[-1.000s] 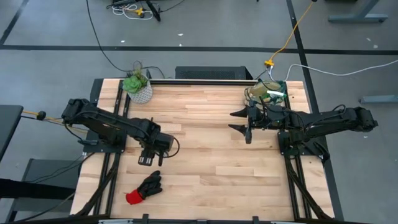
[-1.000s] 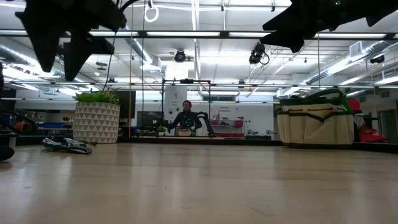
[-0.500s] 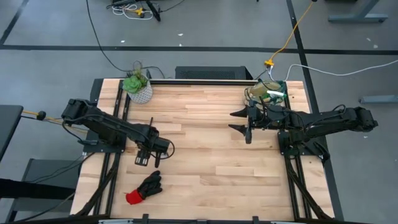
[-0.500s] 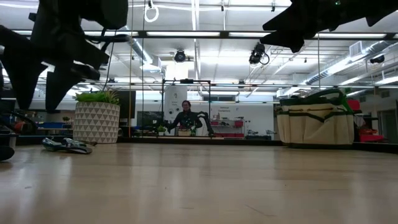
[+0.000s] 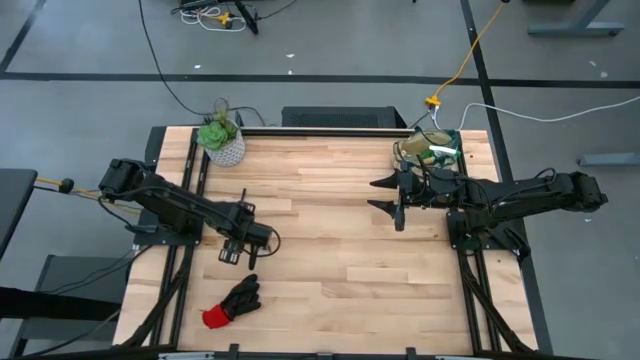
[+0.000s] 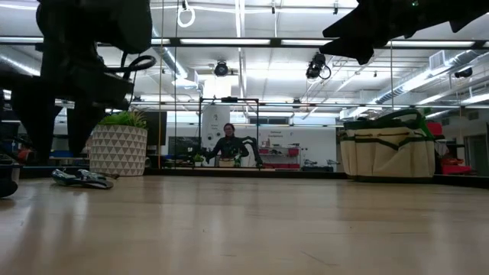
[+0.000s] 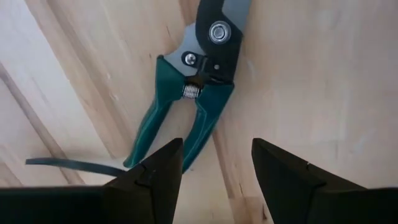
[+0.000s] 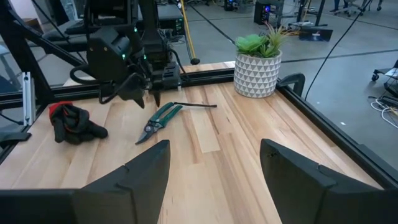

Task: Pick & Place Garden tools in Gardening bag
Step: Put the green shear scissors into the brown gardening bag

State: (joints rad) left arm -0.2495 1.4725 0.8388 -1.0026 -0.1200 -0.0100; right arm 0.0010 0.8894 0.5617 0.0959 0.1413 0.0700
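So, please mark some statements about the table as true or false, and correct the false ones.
1. The left gripper hangs above the pruning shears with open jaws. True.
2. The pruning shears have red handles. False: the handles are green.
3. The glove already lies inside the gardening bag. False: it lies on the table, at the near left.
4. The right gripper holds nothing. True.
5. The plant pot lies tipped over. False: it stands upright.
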